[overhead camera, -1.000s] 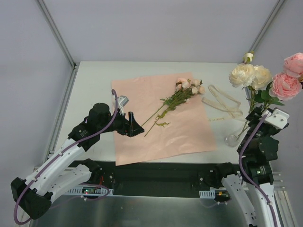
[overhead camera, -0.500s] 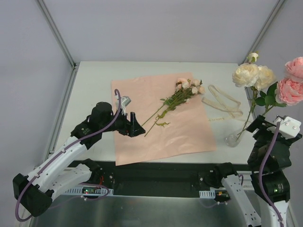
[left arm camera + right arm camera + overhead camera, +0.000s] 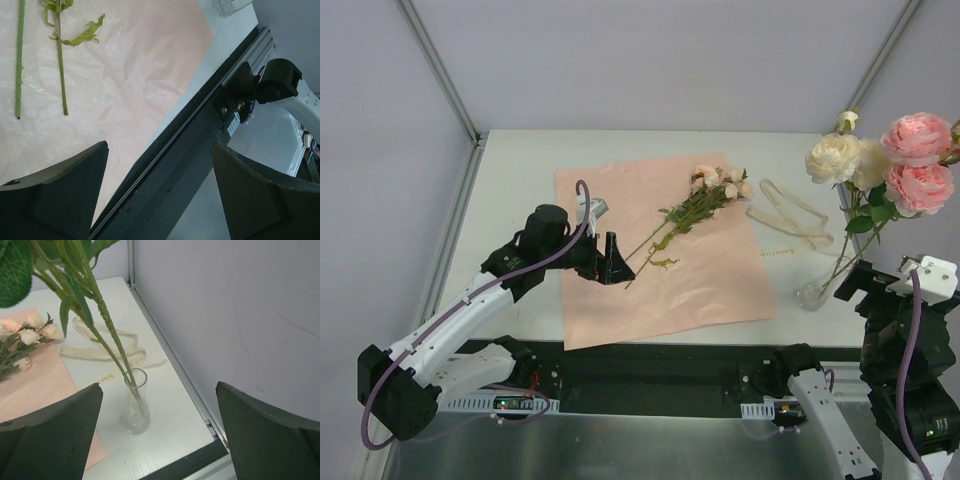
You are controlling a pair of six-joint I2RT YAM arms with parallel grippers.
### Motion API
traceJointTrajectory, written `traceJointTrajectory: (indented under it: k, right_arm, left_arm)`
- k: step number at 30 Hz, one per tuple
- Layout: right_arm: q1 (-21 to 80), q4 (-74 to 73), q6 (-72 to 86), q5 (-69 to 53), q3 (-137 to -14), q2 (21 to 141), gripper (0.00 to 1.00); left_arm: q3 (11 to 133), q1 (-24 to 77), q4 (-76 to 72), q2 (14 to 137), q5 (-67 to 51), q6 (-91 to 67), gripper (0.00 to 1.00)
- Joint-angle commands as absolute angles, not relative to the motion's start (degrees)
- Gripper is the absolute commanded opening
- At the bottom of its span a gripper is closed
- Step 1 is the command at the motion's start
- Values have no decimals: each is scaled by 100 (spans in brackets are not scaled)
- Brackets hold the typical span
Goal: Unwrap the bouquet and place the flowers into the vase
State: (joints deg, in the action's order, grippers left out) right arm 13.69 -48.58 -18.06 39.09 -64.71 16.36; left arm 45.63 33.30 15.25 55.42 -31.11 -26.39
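Print on the ribbon [image 3: 95, 354] is unreadable; it lies just beside the vase [image 3: 135, 415]. Left hand [image 3: 159, 145] and right hand [image 3: 160, 386] gape, empty.

vase [image 3: 231, 6] cropped, stems [image 3: 20, 55] cut off

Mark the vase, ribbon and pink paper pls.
vase [image 3: 135, 415]: right wrist view, glass bulb.
ribbon [image 3: 95, 354]: right wrist view, lower strand.
paper [image 3: 705, 280]: top view, bare front-right area.
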Motion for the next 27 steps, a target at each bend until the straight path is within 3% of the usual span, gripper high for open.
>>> traceJointTrajectory:
  k: [1, 10, 19, 21, 25, 27]
  right_arm:
    - [1345, -5290, -1775, 3333, -6855, 1837, 100]
    - [1345, -6160, -977, 2681, -7497, 2241, 100]
    - [1345, -5915, -642, 2198, -7110, 2066, 99]
    - [1345, -5749, -746, 1533, -7023, 1908, 100]
    - [1353, -5029, -774, -1688, -6505, 1740, 100]
    - [1353, -4844, -336, -2046, -6162, 1784, 100]
  left_arm:
    - [4834, 3305, 1345, 5660, -3313, -2522, 83]
    - [4983, 3296, 1345, 5941, -3358, -2496, 77]
    - [5115, 3305, 1362, 6179, -3349, -2443, 70]
    - [5150, 3305, 1362, 6301, -3235, -2426, 67]
    - [5422, 3305, 1450, 6793, -3138, -2347, 58]
    - [5676, 3305, 1590, 7197, -3077, -2294, 54]
